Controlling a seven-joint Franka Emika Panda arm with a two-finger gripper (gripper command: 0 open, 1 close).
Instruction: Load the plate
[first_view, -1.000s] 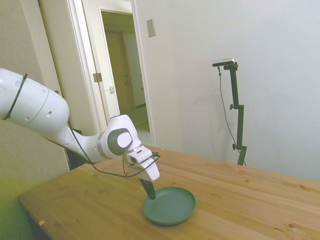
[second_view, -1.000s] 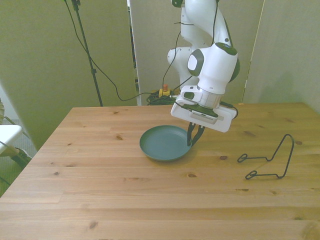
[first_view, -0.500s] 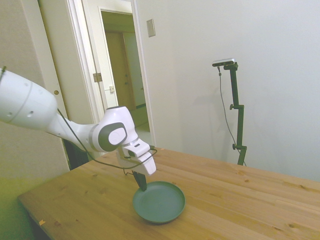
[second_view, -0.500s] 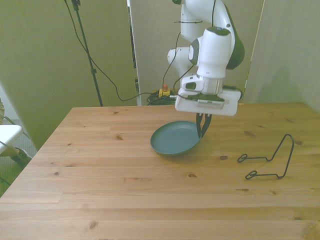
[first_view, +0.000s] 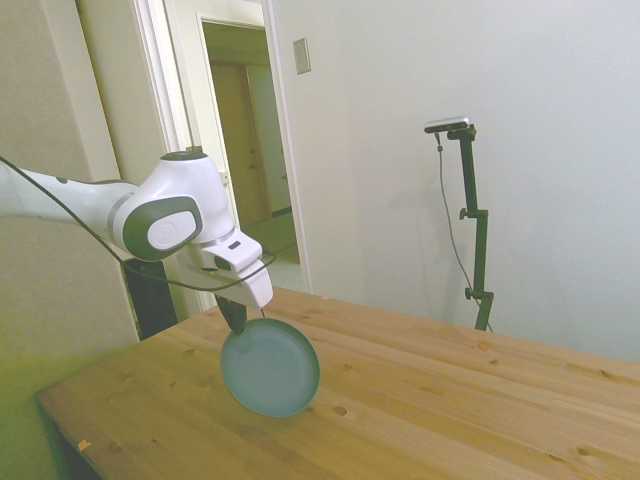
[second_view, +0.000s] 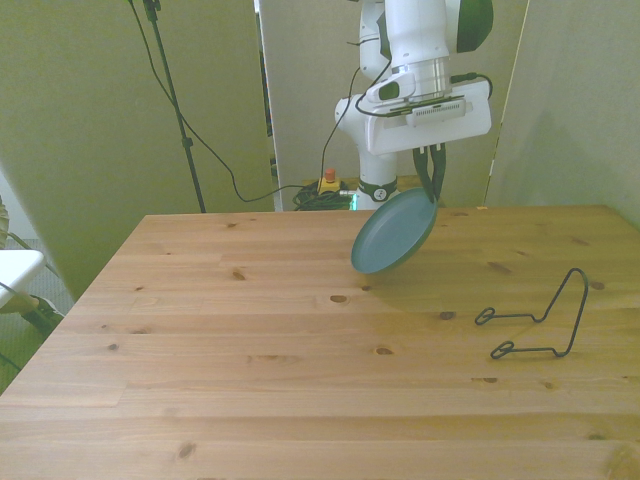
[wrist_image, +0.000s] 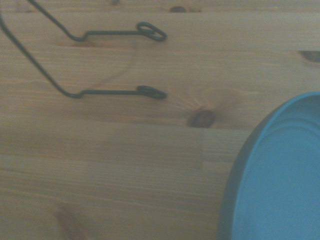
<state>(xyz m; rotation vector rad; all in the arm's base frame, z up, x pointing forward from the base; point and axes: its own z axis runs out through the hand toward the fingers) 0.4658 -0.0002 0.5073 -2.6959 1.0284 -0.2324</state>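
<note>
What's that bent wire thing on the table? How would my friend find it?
Start at the wooden table and go to the front view's right, past the green plate hanging from the end effector. The wire stand sits there alone: thin, dark, with an upright loop and two flat feet ending in rings.

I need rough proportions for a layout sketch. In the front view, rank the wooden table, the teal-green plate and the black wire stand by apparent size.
Largest to smallest:
1. The wooden table, by far.
2 and 3. The round teal-green plate and the black wire stand look about alike. The plate hangs tilted from the pincer, farther from the camera, so I will not rank them.
</note>
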